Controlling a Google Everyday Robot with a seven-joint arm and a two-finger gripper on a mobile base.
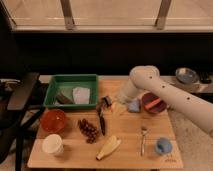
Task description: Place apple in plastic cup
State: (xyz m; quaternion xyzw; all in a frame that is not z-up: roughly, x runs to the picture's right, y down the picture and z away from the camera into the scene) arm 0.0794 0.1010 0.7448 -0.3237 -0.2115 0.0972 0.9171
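Observation:
I cannot make out the apple. My gripper hangs from the white arm, well above the table. I cannot see whether it holds the apple. The plastic cup, small and light blue, stands at the front right of the table, well away from the gripper.
A green bin stands at the back left. An orange bowl, a cream cup, grapes, a knife, a yellow piece, a fork and a red bowl lie around.

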